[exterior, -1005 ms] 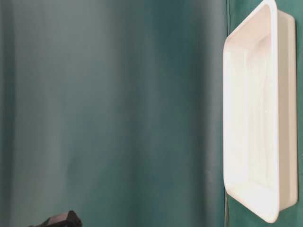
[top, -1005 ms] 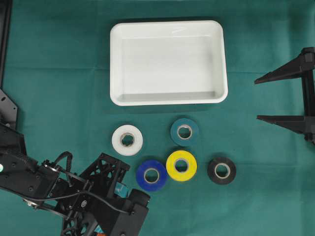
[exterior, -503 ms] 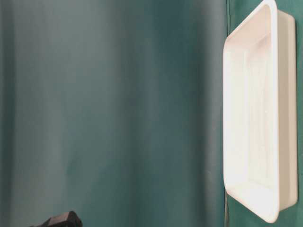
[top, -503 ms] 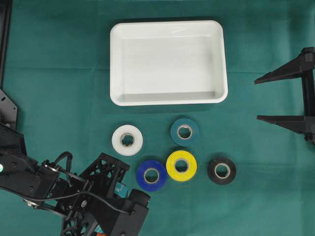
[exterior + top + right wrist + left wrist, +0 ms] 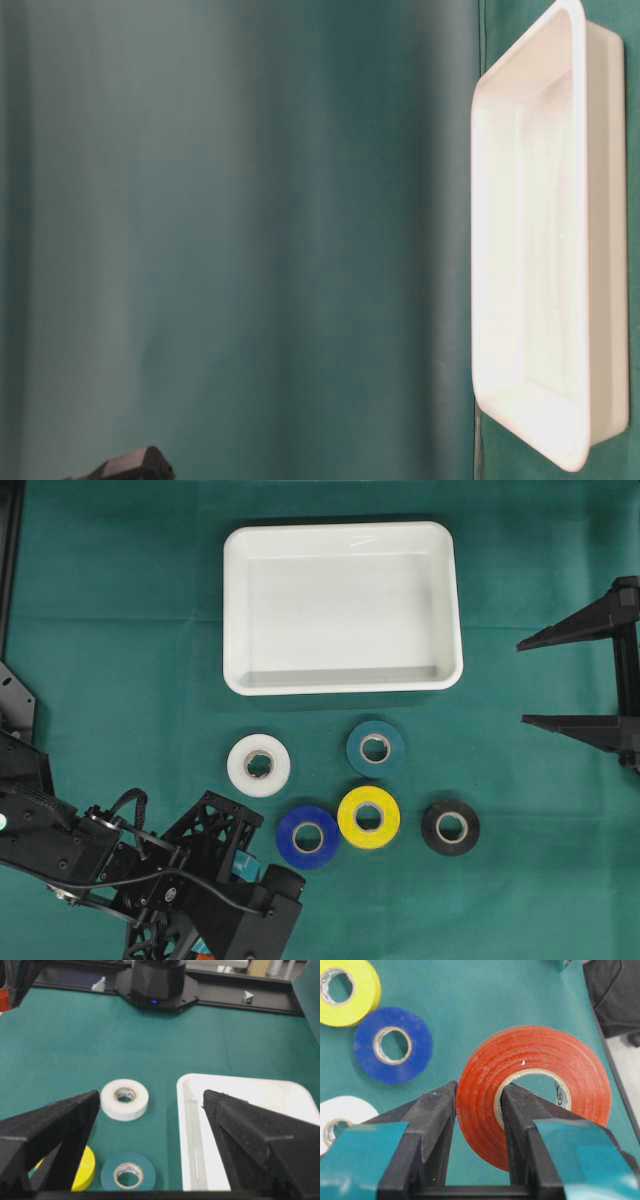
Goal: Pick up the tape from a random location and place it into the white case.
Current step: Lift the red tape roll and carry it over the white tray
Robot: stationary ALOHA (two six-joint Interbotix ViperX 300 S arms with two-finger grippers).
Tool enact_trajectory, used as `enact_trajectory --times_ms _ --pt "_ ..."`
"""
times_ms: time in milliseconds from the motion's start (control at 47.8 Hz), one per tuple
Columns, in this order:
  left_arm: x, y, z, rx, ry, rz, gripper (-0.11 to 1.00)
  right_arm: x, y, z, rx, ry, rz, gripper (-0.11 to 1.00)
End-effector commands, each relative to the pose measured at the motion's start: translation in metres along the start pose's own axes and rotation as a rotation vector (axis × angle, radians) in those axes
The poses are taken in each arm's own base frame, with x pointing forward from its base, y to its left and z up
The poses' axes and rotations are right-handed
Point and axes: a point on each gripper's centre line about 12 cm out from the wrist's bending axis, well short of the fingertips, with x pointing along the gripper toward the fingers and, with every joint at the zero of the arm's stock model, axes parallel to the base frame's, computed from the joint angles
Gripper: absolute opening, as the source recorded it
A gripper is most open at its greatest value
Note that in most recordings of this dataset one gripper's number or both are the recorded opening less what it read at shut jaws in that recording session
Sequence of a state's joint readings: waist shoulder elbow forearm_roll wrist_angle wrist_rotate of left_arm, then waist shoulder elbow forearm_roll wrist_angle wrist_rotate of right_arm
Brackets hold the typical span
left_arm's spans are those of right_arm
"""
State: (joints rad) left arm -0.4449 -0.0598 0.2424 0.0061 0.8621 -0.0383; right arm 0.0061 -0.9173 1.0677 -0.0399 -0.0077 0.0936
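Left gripper [image 5: 479,1110]: we see it pinched on the wall of an orange-red tape roll [image 5: 535,1095], one finger [image 5: 436,1115] outside the roll and the other through its core; in the overhead view it sits at the lower left, and the roll it holds is hidden there.
White tape roll [image 5: 259,765]: we see it flat on the green cloth [image 5: 120,680], leftmost of the loose rolls.
Blue tape roll [image 5: 307,836]: flat, touching the yellow tape roll [image 5: 368,817] to its right.
White case [image 5: 232,610]: we find it at the top centre, well apart from the held roll, with nothing inside.
Teal tape roll [image 5: 375,747]: flat, nearest the case.
Black tape roll [image 5: 450,827]: flat, rightmost.
Right gripper [image 5: 570,680]: we see its jaws spread wide at the right edge, holding nothing.
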Motion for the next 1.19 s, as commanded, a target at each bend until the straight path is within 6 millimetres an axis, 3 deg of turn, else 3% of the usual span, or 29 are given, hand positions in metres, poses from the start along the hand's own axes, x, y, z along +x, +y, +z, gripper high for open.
enact_trajectory --times_ms 0,419,691,900,1173 --pt "-0.019 -0.002 0.01 0.003 -0.06 -0.003 0.21 0.001 0.001 0.012 0.001 -0.03 0.005 0.92" --pt "-0.019 -0.001 0.011 -0.002 -0.063 -0.003 0.21 0.001 0.001 0.013 0.0 -0.024 0.004 0.92" --pt "-0.019 0.018 0.011 -0.041 -0.065 0.023 0.21 0.001 0.001 0.012 -0.003 -0.021 0.002 0.92" --pt "-0.024 0.054 0.009 -0.117 -0.071 0.073 0.21 0.001 0.001 0.011 -0.003 -0.003 0.002 0.92" --pt "-0.037 0.122 -0.008 -0.269 -0.065 0.169 0.21 0.0 0.001 0.007 -0.008 0.028 -0.001 0.92"
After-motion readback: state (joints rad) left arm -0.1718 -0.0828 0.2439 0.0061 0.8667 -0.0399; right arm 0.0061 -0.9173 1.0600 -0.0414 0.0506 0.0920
